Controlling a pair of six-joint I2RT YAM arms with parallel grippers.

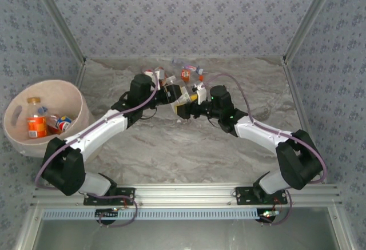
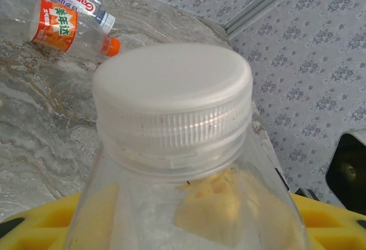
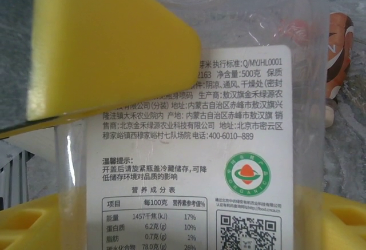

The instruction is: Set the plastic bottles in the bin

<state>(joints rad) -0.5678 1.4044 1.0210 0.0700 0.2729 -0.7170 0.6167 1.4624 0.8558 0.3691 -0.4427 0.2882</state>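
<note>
**A few bottles binned, most still out; both tools on one bottle mid-tabletop**

Done: the bin (image 1: 71,98) at far left holds an upright orange-label bottle (image 1: 36,125) and a second bottle (image 1: 63,123) beside it. Can't tell if there are more inside.

Left to do: a heap of loose bottles (image 1: 186,74) lies at the back of the tabletop (image 1: 171,153), well apart from the bin. The white-capped bottle (image 1: 182,96) is also out, between the tools. Judged early, well under half done.

Pose: both arms reach inward and meet at centre, just in front of the heap.
- Right tool (image 1: 198,98) has the white-capped bottle across its printed white label. Its yellow pads lie on either side of the bottle, so it reads as clamped on the bottle with the jaws wide; the upper yellow pad over the label is the left tool's.
- Left tool (image 1: 170,94) straddles the same bottle below the white cap (image 2: 171,90), with side pads (image 2: 329,218) on either side of the body. Can't tell if they press it or stand slightly apart.

Looks like a handover to the bin-side arm. In the left wrist view, two more bottles (image 2: 68,18) lie on the tabletop beyond.
</note>
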